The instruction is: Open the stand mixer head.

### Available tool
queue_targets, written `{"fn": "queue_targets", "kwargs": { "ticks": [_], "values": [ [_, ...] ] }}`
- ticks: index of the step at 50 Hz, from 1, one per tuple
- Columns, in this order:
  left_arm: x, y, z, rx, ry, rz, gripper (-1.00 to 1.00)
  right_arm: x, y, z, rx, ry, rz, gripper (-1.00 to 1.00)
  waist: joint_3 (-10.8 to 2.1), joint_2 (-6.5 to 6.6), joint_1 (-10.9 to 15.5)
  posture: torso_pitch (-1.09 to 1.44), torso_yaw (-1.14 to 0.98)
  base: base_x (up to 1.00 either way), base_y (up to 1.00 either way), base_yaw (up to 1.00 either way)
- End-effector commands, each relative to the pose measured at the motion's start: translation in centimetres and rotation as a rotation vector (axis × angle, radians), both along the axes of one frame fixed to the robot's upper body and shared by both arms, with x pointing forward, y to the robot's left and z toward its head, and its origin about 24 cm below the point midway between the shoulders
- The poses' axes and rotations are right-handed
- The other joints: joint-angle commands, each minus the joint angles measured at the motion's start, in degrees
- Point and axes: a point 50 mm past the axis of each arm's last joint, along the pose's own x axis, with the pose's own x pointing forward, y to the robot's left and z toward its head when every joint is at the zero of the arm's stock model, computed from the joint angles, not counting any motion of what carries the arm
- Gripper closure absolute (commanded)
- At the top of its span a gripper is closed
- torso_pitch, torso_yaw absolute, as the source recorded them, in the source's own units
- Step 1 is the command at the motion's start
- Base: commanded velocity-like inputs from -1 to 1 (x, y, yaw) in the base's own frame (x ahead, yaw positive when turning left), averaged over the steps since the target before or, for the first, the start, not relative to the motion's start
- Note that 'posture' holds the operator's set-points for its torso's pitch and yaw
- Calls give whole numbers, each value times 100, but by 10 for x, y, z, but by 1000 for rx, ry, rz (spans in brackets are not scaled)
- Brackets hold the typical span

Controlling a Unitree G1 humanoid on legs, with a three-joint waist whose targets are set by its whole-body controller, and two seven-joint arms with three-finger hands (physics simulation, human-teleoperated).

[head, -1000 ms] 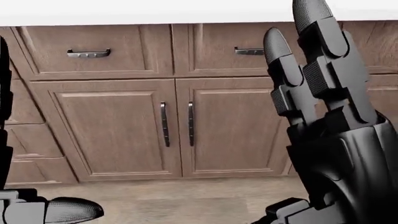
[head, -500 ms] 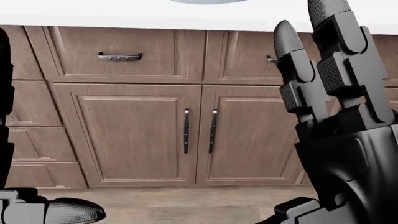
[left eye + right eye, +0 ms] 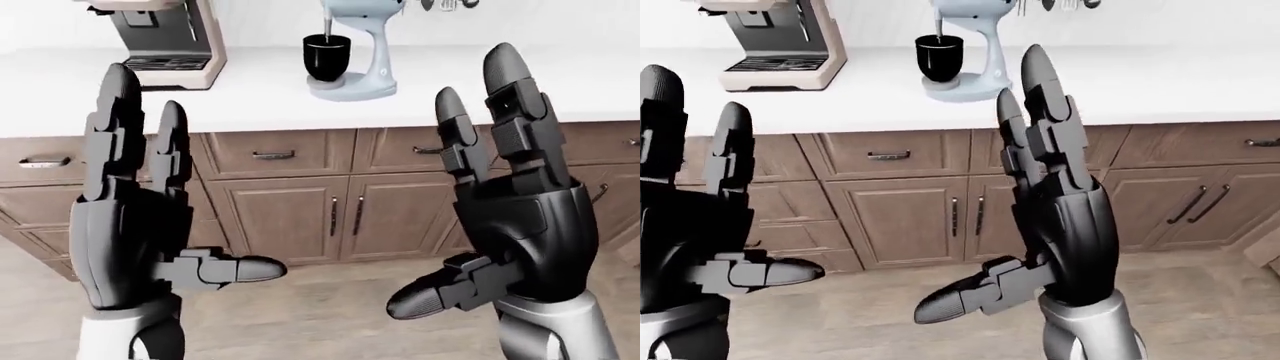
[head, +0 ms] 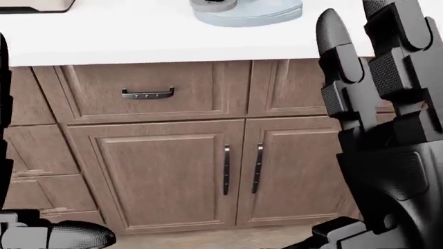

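Stand mixer (image 3: 970, 45) on counter (image 3: 1160, 82); both robot hands raised, fingers spread.

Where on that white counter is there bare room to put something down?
The counter is bare right of the stand mixer, out to the view's right edge. A narrower bare strip lies between the mixer and the coffee machine, and along the near edge. The black bowl crowds the mixer's base.

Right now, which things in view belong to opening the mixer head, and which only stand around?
For the job:
stand mixer, pale blue, on the white counter
left hand, open
right hand, open

Standing around:
coffee machine
cabinet doors and drawers below
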Motion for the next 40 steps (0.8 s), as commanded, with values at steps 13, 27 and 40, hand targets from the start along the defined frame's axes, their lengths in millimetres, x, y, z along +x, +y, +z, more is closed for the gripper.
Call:
{"fn": "queue_targets", "kwargs": {
  "ticks": [13,27,40],
  "values": [
    [-3,0,7,3,-54,1,-100,-3,0,4,3,-42,9,-100,-122,155,145,0,0,15,0,0],
    [-5,0,7,4,-55,-1,-100,-4,1,4,9,-41,24,-100,30,166,136,0,0,28,0,0],
    [-4,0,8,2,-57,0,-100,-2,1,4,-7,-39,1,-100,38,-48,142,0,0,27,0,0]
  ]
}}
